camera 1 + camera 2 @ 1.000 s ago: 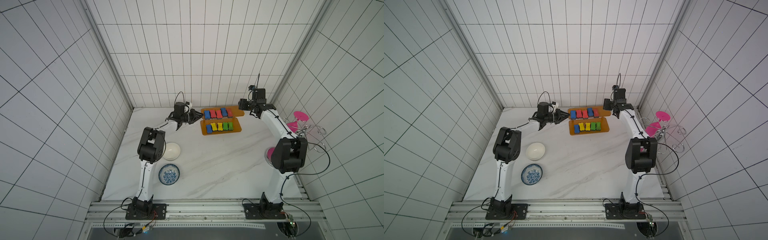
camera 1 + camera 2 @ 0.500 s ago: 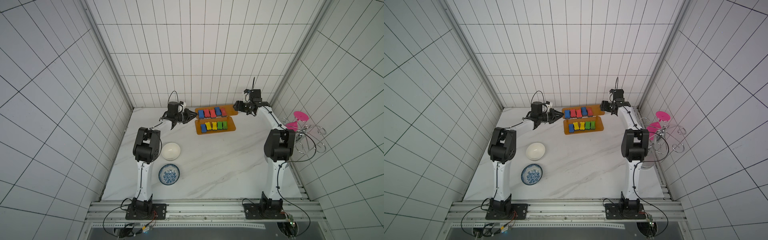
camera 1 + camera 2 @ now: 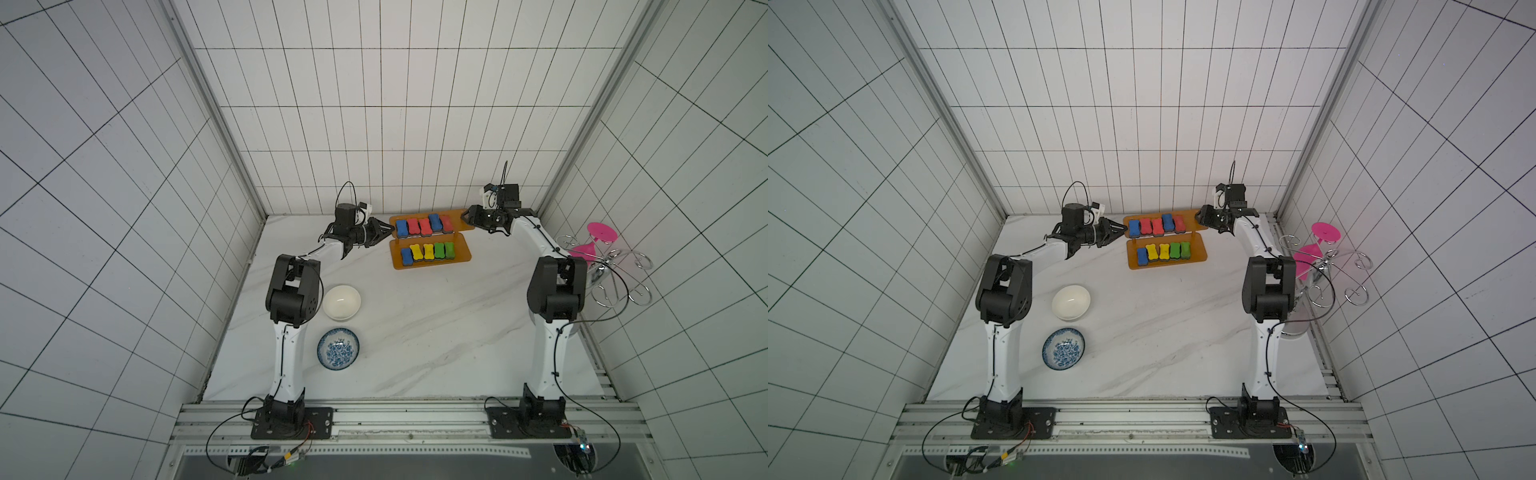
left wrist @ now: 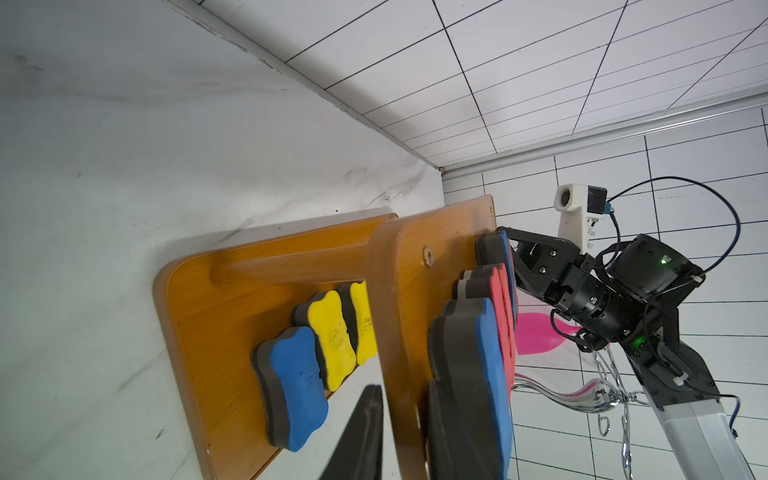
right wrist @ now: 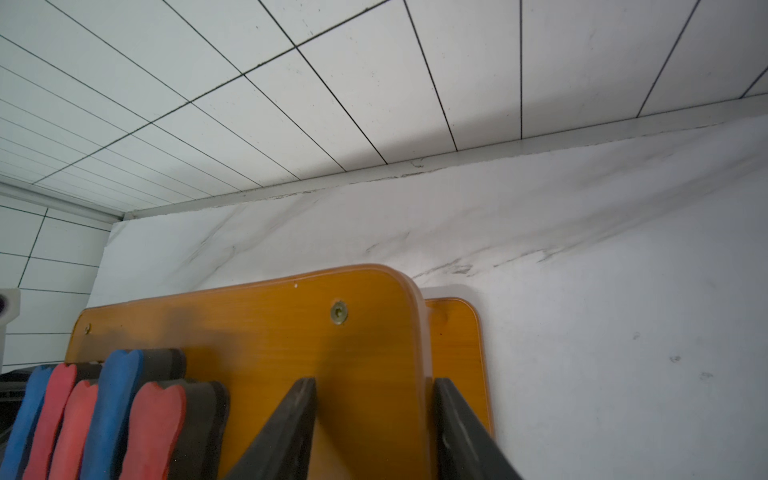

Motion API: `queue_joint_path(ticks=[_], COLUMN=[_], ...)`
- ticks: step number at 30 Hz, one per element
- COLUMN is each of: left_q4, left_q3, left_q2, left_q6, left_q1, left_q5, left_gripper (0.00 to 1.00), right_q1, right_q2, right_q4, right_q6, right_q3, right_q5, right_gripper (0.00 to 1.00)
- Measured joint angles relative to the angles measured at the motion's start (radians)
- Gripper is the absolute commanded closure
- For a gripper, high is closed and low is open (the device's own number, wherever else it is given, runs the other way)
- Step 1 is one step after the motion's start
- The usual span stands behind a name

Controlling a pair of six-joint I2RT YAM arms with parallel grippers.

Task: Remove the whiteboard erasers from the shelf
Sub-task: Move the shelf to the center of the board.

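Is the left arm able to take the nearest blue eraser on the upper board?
Probably not yet: the left gripper straddles the edge of the shelf beside that blue eraser and must let go first.

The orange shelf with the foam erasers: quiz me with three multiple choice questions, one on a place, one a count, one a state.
1. Where does the orange wooden two-tier shelf stand? A at the table's far end; B beside the bowls; C on the wire rack.
2. How many red bone-shaped foam erasers lie on its upper tier? A one; B three; C five.
3. The plain white bowl is: A empty; B full of erasers; C overturned.
A: both top views show it there. B: three red tops among two blue. A: its bare inside shows.
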Motion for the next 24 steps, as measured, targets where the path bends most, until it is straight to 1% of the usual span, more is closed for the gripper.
queue_joint_path(ticks=[3, 4, 8, 14, 20, 24], left_q4=[0.003, 0.003, 0.005, 0.008, 0.005, 0.004], left_q3=[0.0, 0.0, -0.008, -0.063, -0.159, -0.24], left_q2=[-0.001, -0.002, -0.008, -0.048, -0.122, -0.186], left_q6=[-0.002, -0.003, -0.01, -0.014, -0.011, 0.0], left_q1=[0.003, 0.004, 0.006, 0.006, 0.002, -0.01], left_q5=[0.002, 0.001, 0.0, -0.01, -0.031, -0.05], left_gripper=[0.84, 0.85, 0.89, 0.97, 0.98, 0.98], right_q1=[-0.002, -0.002, 0.0, 0.01, 0.028, 0.039], right_q2=[-0.022, -0.032, -0.069, -0.135, -0.221, -0.301], right_q4=[0.012, 0.017, 0.035, 0.04, 0.048, 0.055], right_q6=[0.011, 0.012, 0.017, 0.021, 0.026, 0.029], right_q3=[-0.028, -0.044, -0.101, -0.187, -0.296, -0.396], right_q5=[0.004, 0.006, 0.011, 0.032, 0.066, 0.091], right_gripper=[0.69, 0.69, 0.7, 0.71, 0.72, 0.72])
